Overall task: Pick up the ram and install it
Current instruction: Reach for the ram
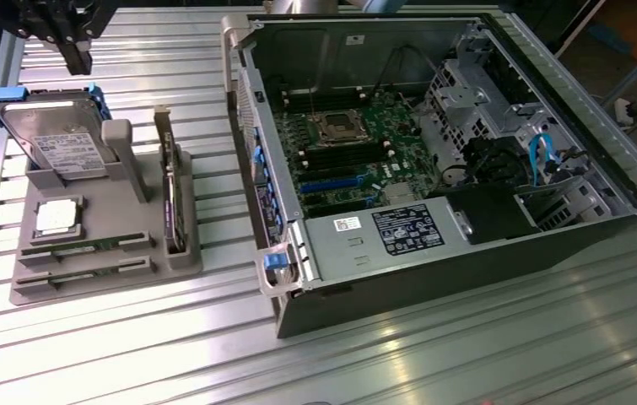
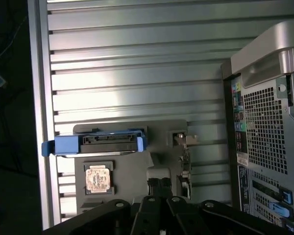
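Observation:
Two thin green ram sticks, one (image 1: 84,246) behind the other (image 1: 84,272), stand on edge in slots at the near end of a grey holder (image 1: 126,283) at the exterior view's left. My gripper (image 1: 78,66) hangs high above the holder's far end and well away from the ram, shut with nothing in it. In the wrist view the gripper (image 2: 159,188) points down over the holder (image 2: 127,169), whose ram end is hidden by the gripper's body. The open computer case (image 1: 431,169) lies on its side at the exterior view's right, motherboard (image 1: 347,152) facing up.
The holder also carries a silver hard drive with blue clips (image 1: 54,139) (image 2: 95,144), a square processor (image 1: 57,215) (image 2: 97,178) and an upright dark expansion card (image 1: 172,202) (image 2: 186,161). The case wall (image 2: 264,122) rises close beside the holder. The ribbed metal table (image 1: 465,354) has edges nearby.

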Tool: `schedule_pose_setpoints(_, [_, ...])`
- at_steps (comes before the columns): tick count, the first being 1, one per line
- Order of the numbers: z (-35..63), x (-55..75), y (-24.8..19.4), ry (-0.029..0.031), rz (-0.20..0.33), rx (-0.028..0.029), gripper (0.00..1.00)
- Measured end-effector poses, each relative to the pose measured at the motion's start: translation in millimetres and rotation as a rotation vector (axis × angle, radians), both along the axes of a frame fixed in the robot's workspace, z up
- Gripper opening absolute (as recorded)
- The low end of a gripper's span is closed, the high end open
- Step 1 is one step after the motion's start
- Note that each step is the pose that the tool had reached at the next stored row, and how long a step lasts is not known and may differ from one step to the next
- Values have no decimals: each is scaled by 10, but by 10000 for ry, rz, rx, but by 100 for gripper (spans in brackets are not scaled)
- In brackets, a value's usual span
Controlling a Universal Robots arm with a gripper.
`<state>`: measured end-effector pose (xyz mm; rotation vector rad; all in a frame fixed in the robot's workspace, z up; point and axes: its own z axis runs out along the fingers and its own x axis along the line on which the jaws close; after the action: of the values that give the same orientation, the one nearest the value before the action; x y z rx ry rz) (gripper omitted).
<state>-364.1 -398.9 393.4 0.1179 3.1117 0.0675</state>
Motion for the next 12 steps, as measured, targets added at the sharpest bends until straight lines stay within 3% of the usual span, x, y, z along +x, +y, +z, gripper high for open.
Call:
schedule_pose_setpoints(3, [-1,-68,0,-3,-2,1,11])
schedule_pose_setpoints(12, [-1,-68,0,3,0,0,11])
